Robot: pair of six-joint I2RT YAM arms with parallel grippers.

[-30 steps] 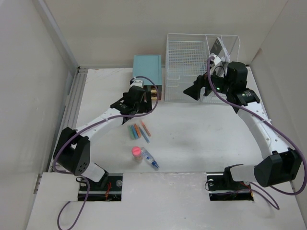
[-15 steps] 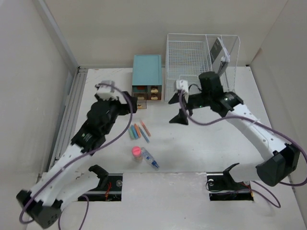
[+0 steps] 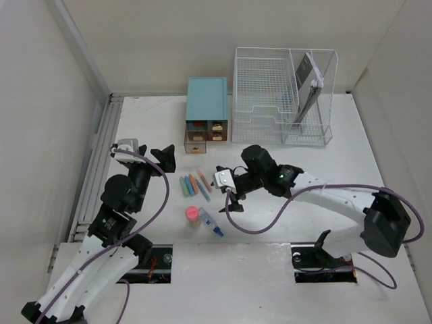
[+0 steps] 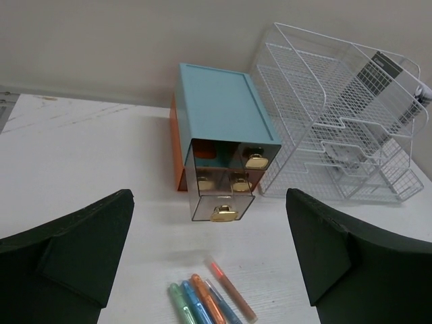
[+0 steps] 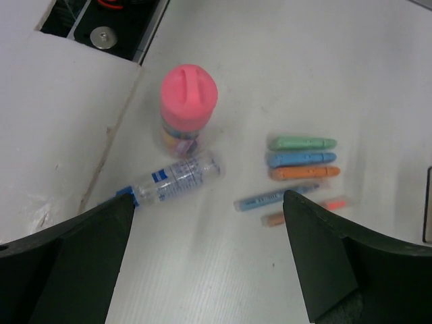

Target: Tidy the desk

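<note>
Two arms reach over the desk (image 3: 317, 152), the big white top filling the overhead view, with silver rails (image 3: 101, 152) down its left edge. The left gripper (image 4: 208, 196) is spread wide with nothing between its fingers, facing the teal drawer box (image 4: 219, 104). This wrist view shows the gold pulls (image 4: 223, 214) and the lower left drawer standing out from the others. The wire rack (image 4: 324, 101) sits just right of the box. The right gripper (image 5: 207, 200) gapes too, empty, above the markers (image 5: 304, 158), a pink-capped jar (image 5: 189, 98) and a small bottle (image 5: 172, 182) lying flat beside it. The bottle's label has blue print, too blurred to read. Plenty of bare room on the desk's right half, nearer than the rack.
</note>
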